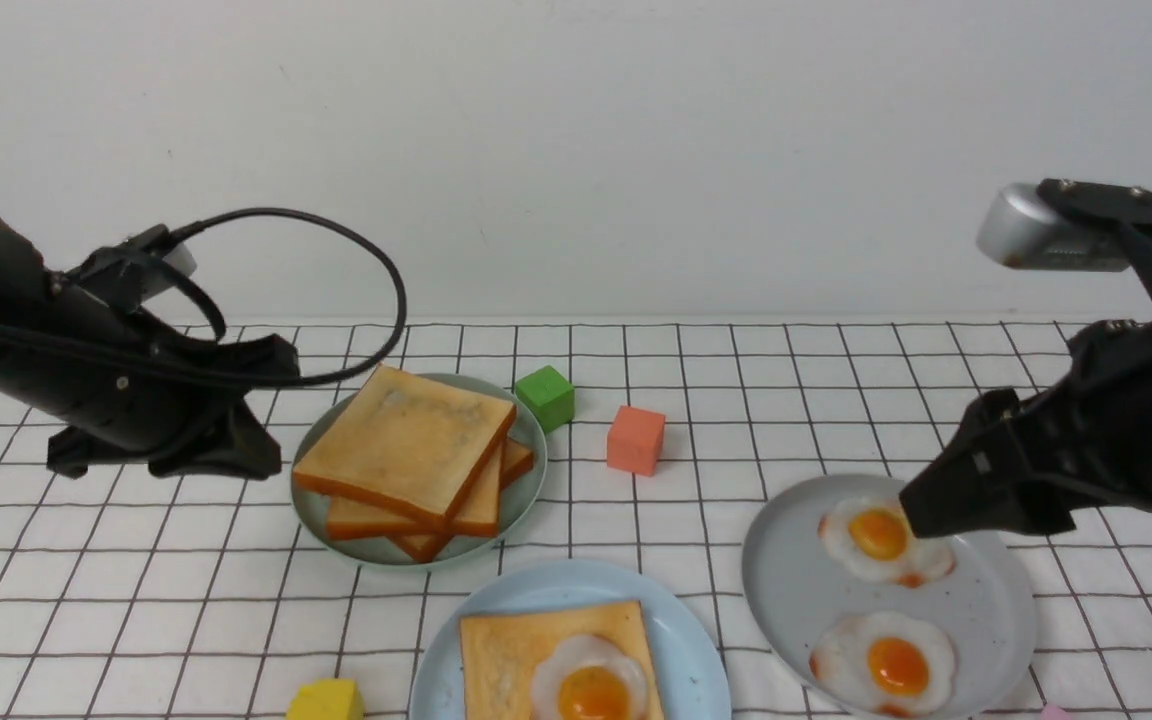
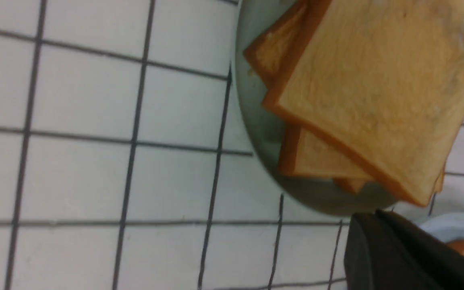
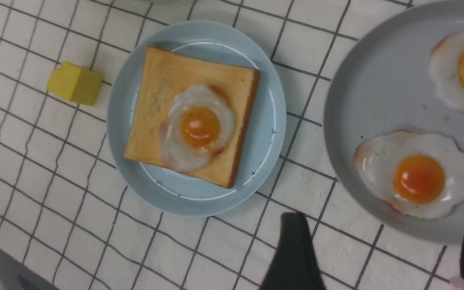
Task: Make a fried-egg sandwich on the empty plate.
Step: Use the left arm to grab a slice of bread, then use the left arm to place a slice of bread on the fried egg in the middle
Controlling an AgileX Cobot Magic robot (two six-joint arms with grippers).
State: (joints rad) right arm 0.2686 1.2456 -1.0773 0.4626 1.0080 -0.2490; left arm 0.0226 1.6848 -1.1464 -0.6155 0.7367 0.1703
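Note:
The pale-blue plate [image 1: 691,640] [image 3: 266,121] at the front centre holds one toast slice [image 1: 506,650] [image 3: 163,88] with a fried egg [image 1: 591,685] [image 3: 197,127] lying on it. No second slice covers the egg. A pile of plain toast slices [image 1: 406,440] [image 2: 377,92] sits on the sage-green plate [image 1: 533,470] [image 2: 256,121]. My left gripper [image 1: 276,370] [image 2: 367,219] is shut and empty, just left of that pile. My right gripper [image 1: 921,510] [image 3: 385,217] is open and empty, above the grey plate.
The grey plate [image 1: 796,580] [image 3: 377,80] at the right holds two more fried eggs [image 1: 881,535] [image 1: 891,665]. A green block [image 1: 546,397] and an orange-red block [image 1: 635,438] lie behind the plates. A yellow block [image 1: 326,700] [image 3: 75,82] lies at the front left.

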